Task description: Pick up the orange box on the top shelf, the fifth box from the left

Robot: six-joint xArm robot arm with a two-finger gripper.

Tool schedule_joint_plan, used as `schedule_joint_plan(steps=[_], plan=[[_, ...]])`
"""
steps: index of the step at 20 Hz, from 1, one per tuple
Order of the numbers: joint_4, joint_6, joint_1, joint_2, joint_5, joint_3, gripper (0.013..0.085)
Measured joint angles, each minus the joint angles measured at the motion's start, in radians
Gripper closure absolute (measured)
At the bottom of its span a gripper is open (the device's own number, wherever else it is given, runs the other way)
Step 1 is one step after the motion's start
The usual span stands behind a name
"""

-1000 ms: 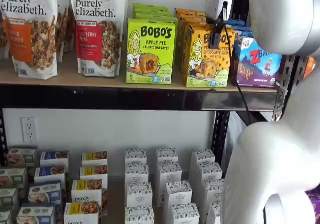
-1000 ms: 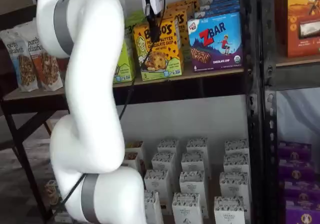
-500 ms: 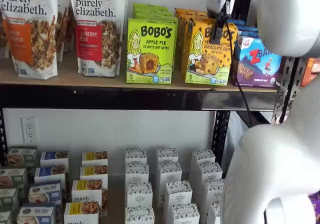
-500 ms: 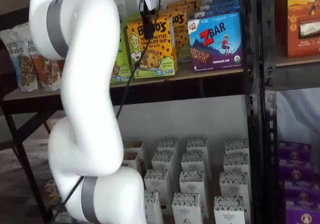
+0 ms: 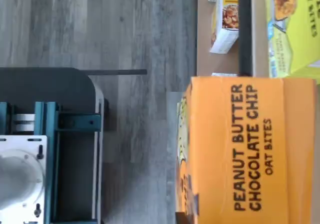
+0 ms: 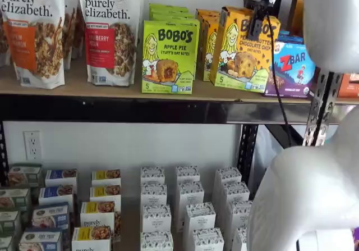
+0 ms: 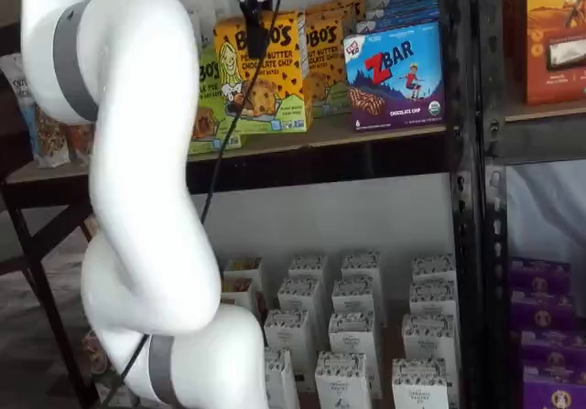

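the orange box [image 6: 242, 49] hangs tilted, clear of the top shelf [image 6: 140, 88], open air beneath it. the green box [image 6: 169, 57] stands close on one side of the orange box, the blue box [image 6: 291, 68] close on the other.

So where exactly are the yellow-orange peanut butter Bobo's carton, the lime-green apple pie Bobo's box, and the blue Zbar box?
yellow-orange peanut butter Bobo's carton [image 6: 242, 49], a shelf view, front panel near the oat bite picture.
lime-green apple pie Bobo's box [image 6: 169, 57], a shelf view, front panel centre.
blue Zbar box [image 7: 396, 77], a shelf view, front panel centre.
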Motion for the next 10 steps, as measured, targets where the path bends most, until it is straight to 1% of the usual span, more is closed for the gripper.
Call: schedule_joint_plan(steps=[5,10], plan=[[0.008,-0.025,-0.036,-0.092,0.052,0.040,0.0610],[0.000,-0.042,-0.054,-0.164,0.100,0.074,0.0610]])
